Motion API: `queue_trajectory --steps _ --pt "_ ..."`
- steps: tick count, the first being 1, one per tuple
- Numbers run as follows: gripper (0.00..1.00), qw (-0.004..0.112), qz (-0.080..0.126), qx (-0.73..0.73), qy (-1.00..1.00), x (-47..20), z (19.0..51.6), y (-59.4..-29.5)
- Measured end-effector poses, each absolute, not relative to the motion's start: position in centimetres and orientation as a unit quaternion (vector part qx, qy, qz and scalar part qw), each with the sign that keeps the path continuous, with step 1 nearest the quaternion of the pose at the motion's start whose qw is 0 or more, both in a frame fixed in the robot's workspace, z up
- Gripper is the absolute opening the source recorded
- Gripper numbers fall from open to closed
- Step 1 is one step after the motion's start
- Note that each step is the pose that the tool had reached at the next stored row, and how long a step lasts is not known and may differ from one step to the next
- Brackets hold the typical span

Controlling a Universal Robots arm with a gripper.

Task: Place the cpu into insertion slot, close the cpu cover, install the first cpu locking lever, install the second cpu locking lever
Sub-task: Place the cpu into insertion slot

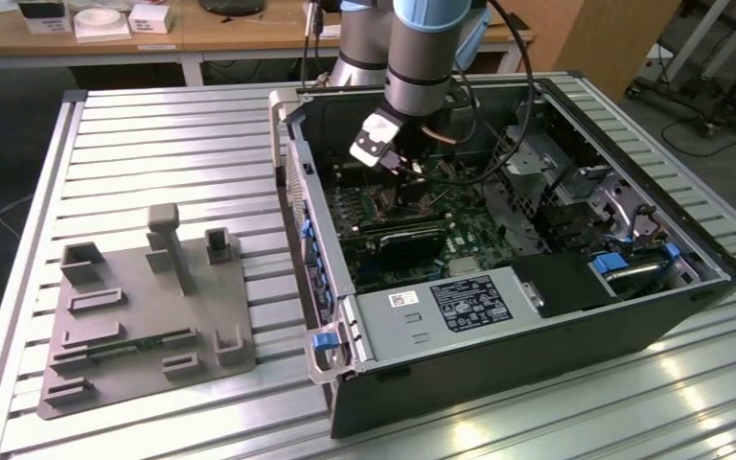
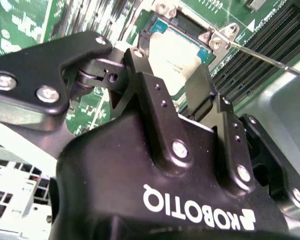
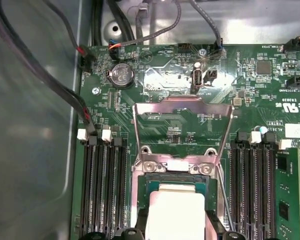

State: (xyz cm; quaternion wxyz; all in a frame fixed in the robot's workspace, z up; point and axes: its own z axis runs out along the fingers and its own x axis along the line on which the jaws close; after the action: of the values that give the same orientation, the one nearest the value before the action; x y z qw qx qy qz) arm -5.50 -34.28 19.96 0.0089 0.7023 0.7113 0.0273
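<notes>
Open pc case (image 1: 509, 316) lies on a slatted metal table (image 1: 150, 125). A grey fixture plate (image 1: 150, 326) sits on the table at the exterior view's left of the case, well apart from it. The arm (image 1: 425, 48) comes down from the far side into the case, and the gripper (image 1: 404, 168) is low over the green board (image 1: 471, 235) in the far half.

In both wrist views the cpu (image 3: 175, 210) (image 2: 172, 52) sits flat in the slot (image 3: 140, 200), silver top up, with a thin green rim showing along one edge. The gripper (image 3: 176, 229) (image 2: 172, 72) straddles the cpu, w/ black parts of it at two opposite sides of the chip. Can't tell whether it's clamping the chip or has let go (the contact edges are hidden).

The cover (image 3: 182, 125) is swung open, away from the slot, and the board shows thru its square cut-out. A thin metal lever (image 3: 224, 200) (image 2: 270, 61) runs along one side of the slot, between it and a bank of memory slots (image 3: 252, 185). A second bank (image 3: 102, 185) is on the slot's other side. A coin battery (image 3: 121, 75) and black cables (image 3: 50, 85) lie beyond the cover.
</notes>
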Motion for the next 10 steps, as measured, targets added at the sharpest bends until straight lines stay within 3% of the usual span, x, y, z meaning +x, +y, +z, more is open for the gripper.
queue_trajectory --steps 10 --pt "0.53 0.009 0.027 0.704 0.71 -5.32 19.76 -34.27"
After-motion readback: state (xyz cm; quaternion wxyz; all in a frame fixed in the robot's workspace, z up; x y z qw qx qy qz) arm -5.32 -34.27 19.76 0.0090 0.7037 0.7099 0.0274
